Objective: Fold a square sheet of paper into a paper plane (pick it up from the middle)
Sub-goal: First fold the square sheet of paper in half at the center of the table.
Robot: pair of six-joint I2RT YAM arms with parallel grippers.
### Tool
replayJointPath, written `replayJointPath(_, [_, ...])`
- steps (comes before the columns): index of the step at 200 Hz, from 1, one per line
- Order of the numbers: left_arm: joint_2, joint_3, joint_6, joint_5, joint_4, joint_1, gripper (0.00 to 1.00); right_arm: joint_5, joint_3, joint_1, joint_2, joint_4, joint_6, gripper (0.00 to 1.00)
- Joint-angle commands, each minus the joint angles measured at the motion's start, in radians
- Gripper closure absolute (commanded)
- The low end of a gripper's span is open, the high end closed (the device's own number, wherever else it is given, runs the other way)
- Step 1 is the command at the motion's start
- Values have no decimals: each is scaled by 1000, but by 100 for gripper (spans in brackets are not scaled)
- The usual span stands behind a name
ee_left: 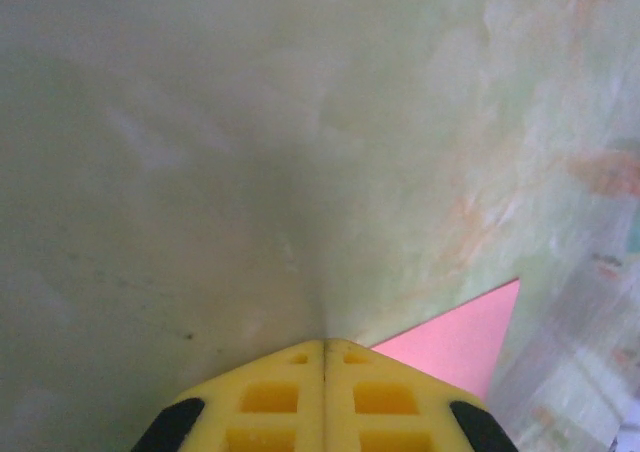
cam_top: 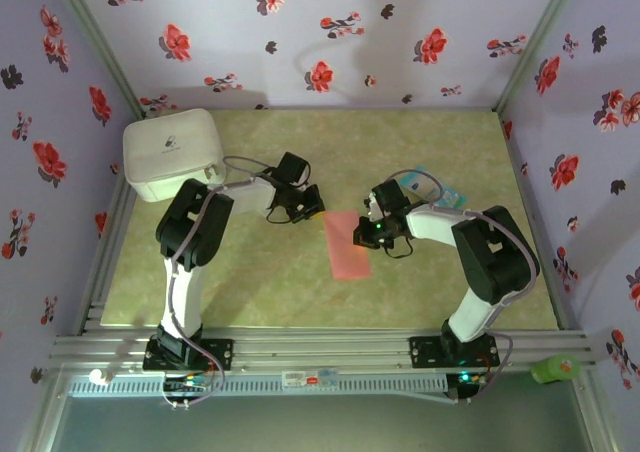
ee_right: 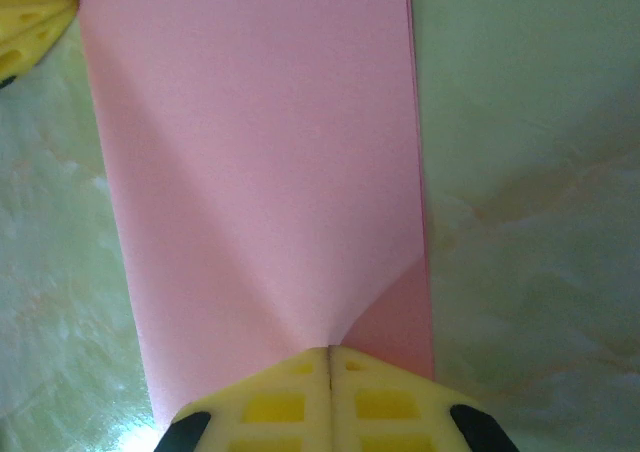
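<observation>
Lavender walls [cam_top: 350, 32] printed with red and black flowers close in a pale green marbled table [cam_top: 250, 292] on three sides, and a ribbed metal rail [cam_top: 330, 347] runs along its near edge, where the two arm bases are bolted. A white box [cam_top: 172, 154] fills the far-left corner, just beside the left arm's elbow. Much of the near half of the table and its far middle lie bare, so the widest free room is there. The salmon-pink sheet of paper [cam_top: 345, 257] lies flat near the table's centre as a narrow strip, slanting from the left gripper [cam_top: 314, 206] toward the near right. In the right wrist view the sheet [ee_right: 260, 172] has a doubled edge down its right side, and a curved darker patch sits just by the right gripper [ee_right: 330, 352]. That gripper's yellow fingers [ee_right: 270, 402] are pressed together with no gap, their tip on the right side of the strip. Whether any paper is nipped between them cannot be made out. A yellow finger of the left gripper [ee_right: 30, 22] is at the strip's far-left corner. In the left wrist view the left gripper [ee_left: 324, 357] is likewise closed tight, tip down at the table beside a pink corner of the sheet [ee_left: 455, 342]. It is unclear whether it touches the paper. A teal-and-white packet [cam_top: 455, 194] is largely hidden behind the right arm. A blurred green object [cam_top: 555, 369] sits beyond the rail at the near right.
</observation>
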Motion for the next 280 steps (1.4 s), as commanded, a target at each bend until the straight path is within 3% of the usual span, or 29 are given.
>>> replayJointPath(1, [6,12,-40,-132,-30,35,100,152,-57,-5,40,-136,-3,100])
replayJointPath(104, [-172,8,16,-117,-34,-65,97,154,-57,-4,41,-136,-2,100])
replayJointPath(165, [-223,-146,-2,15,102,-168,97,155,-59,-5,38,-134,-3,100])
replayJointPath(205, [-207,-212,-11,25,134,-210,97,155,-57,-4,41,-135,-2,100])
replayJointPath(280, [-160,-351,-9,-14,173,-211,96,154,-54,-5,45,-139,-2,100])
